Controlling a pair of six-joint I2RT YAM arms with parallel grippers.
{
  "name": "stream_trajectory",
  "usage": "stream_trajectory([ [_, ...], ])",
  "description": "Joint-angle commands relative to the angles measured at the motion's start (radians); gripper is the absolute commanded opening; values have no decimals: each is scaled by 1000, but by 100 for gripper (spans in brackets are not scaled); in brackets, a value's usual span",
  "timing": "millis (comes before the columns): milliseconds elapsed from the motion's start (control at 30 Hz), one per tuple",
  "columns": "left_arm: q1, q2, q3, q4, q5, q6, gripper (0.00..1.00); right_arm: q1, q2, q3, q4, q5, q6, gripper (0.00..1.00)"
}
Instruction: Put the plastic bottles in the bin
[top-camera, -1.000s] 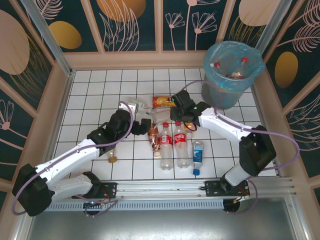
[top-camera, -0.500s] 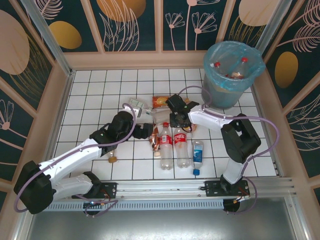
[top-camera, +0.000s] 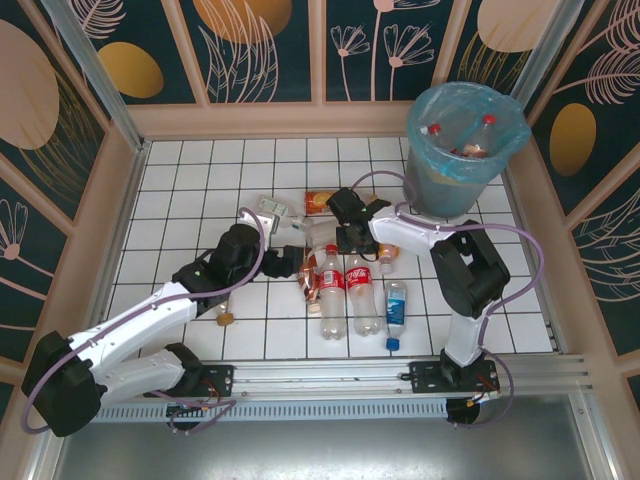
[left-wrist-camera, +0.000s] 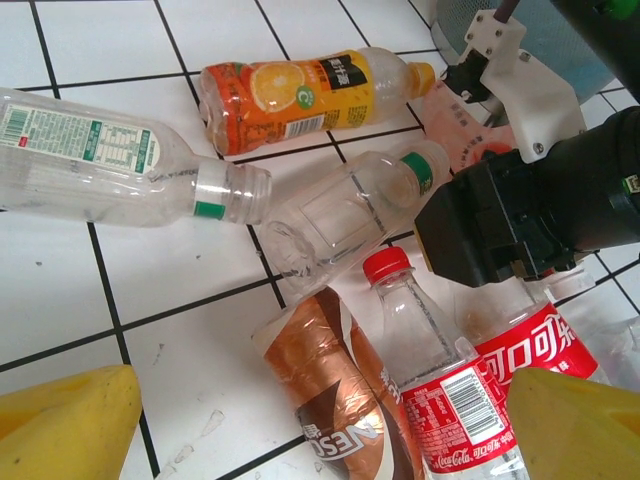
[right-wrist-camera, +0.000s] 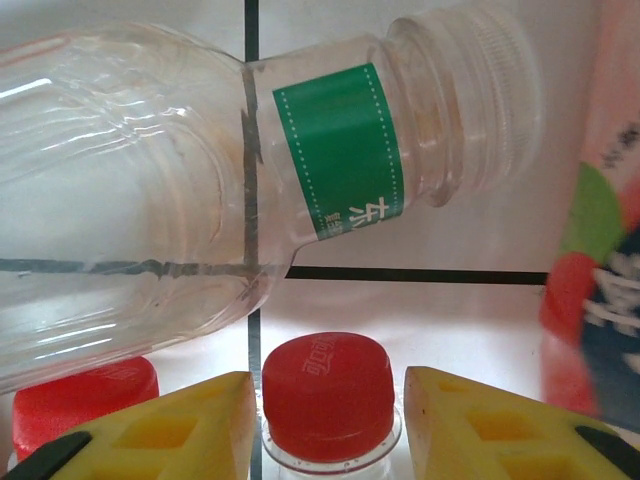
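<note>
Plastic bottles, clear, ribbed, some crushed, bunched mid white tiled surface, cola ones lengthwise near-far with caps far, free tiles left, wooden border around, bin far right; left fingers spread wide, empty; right fingers narrowly parted astride red cap.

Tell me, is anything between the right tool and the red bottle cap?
Nothing visible: the red cap sits between the right tool's open fingers. The clear green-banded bottle lies beyond it, not between them.

Blurry pink-labelled bottle, edge-cropped.
</note>
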Motion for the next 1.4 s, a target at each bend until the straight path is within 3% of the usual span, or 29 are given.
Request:
stream_trajectory([
  [0, 4, -18, -11, 3, -20, 3, 94, 5, 14, 33, -40, -13, -12, 44],
  [300, 3, -31, -13, 3, -21, 4, 94, 7, 51, 44, -61, -28, -18, 47],
  [533, 4, -43, -14, -1, -22, 3, 94, 8, 49, 54, -68, -28, -22, 43],
  [767, 4, -57, -1, -7, -32, 7, 94, 9, -8, 72, -103, 14, -23, 29],
  [1033, 3, -49, 78, -9, -36, 58, 94, 18, -127, 141, -200, 125, -20, 20],
  [1367, 4, 21, 204, 28, 18, 101, 93, 24, -309, 374, -224, 325, -112, 0],
])
